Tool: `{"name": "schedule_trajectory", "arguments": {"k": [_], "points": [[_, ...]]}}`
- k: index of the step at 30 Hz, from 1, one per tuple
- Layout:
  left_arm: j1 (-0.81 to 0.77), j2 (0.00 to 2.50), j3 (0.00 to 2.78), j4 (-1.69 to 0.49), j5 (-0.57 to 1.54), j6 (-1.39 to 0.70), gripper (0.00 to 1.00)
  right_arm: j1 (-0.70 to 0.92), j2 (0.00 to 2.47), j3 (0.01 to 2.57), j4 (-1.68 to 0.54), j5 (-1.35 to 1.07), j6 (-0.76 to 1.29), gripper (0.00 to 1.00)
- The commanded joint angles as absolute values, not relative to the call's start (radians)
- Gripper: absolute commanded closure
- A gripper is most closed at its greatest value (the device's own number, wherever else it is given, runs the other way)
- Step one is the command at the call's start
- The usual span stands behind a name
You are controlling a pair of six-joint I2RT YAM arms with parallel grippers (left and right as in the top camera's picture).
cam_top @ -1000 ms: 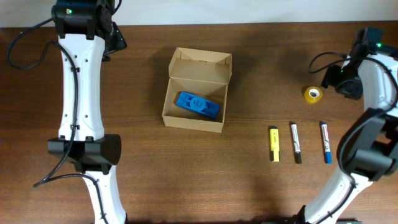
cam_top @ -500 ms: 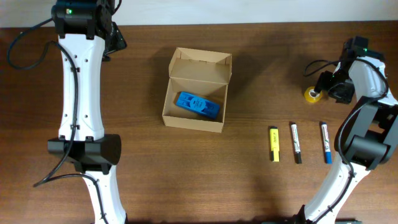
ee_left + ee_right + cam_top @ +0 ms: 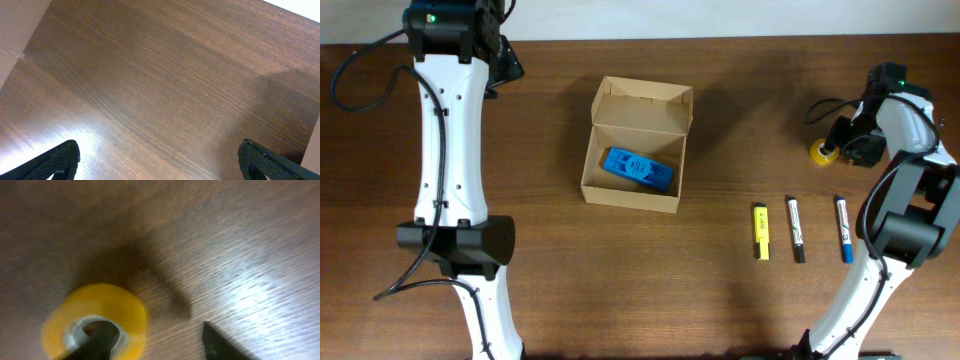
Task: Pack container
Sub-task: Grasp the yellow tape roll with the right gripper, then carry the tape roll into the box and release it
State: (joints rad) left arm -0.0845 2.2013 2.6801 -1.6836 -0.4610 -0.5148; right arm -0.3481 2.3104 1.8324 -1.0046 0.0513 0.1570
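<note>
The container (image 3: 635, 145) is sitting open at mid-surface (image 3: 720, 290), a blue item (image 3: 638, 169) lying inside. The right gripper (image 3: 155, 342) is hovering at a yellow tape roll (image 3: 95, 322), jaws apart, one finger showing in the roll's hole and the other outside. The left gripper (image 3: 160, 162) is hanging wide open over wood. Three pens (image 3: 796, 229) are lying well right of the container.

Right pincer (image 3: 839, 143) moved onto yellow tape roll (image 3: 822, 151).
</note>
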Motion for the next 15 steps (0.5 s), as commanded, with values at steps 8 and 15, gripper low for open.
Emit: {"name": "schedule_trajectory", "arguments": {"k": [8, 15], "points": [[-0.082, 2.197, 2.688, -1.687, -0.475, -0.499, 0.0, -0.353, 2.361, 1.829, -1.025, 0.056, 0.174, 0.73], [-0.082, 2.197, 2.688, -1.687, -0.475, -0.499, 0.0, -0.353, 2.361, 1.829, -1.04, 0.056, 0.174, 0.96]]}}
